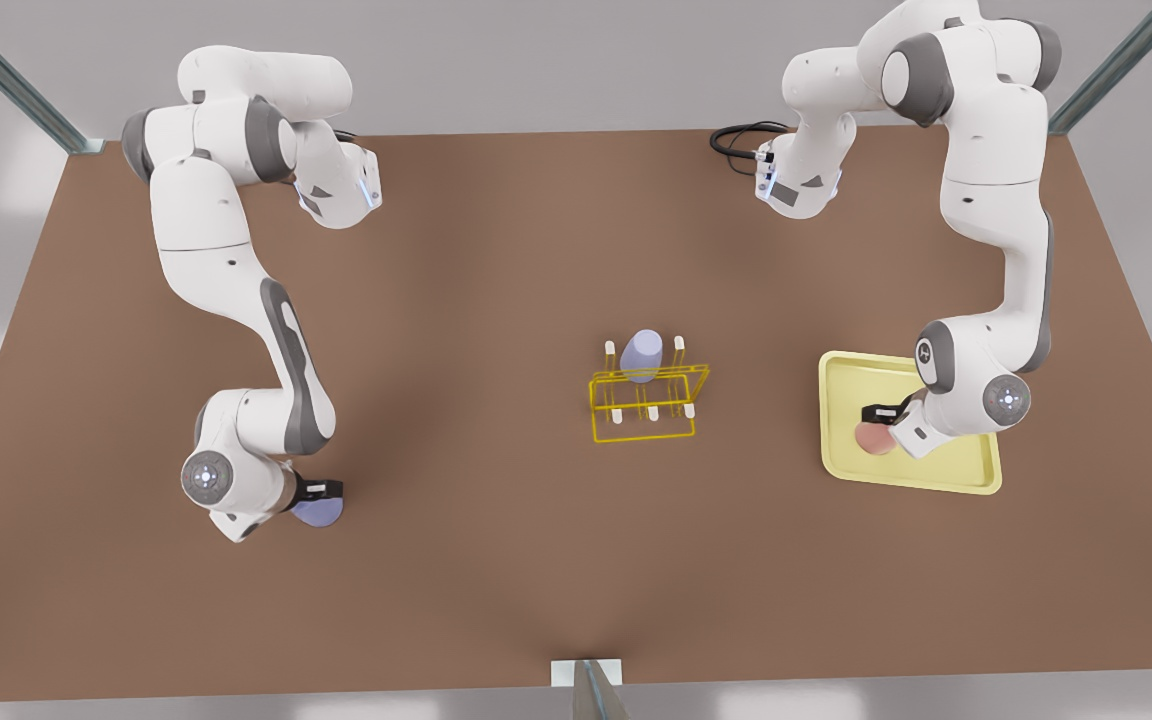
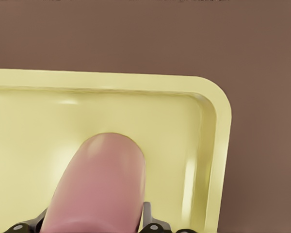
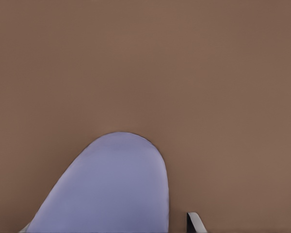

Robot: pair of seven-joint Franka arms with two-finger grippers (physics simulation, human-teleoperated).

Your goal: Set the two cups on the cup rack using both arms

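A salmon pink cup (image 1: 874, 438) (image 2: 99, 184) rests on a pale yellow tray (image 1: 946, 484) (image 2: 136, 82) at the front view's right. My left gripper (image 1: 881, 418) (image 2: 94, 217) has a finger pressed against each side of it. A lavender cup (image 1: 318, 513) (image 3: 111, 189) stands on the brown table at the front view's left. My right gripper (image 1: 321, 493) (image 3: 109, 224) straddles it, open, with a gap between one finger (image 3: 195, 222) and the cup wall. The yellow wire cup rack (image 1: 642, 408) sits mid-table, and another lavender cup (image 1: 643, 355) is upside down on one of its back pegs.
The tray's raised rim surrounds the pink cup, with its corner (image 2: 218, 104) close by. A black cable (image 1: 736, 138) loops at the table's far edge. Open brown table (image 1: 496, 300) lies between each arm and the rack.
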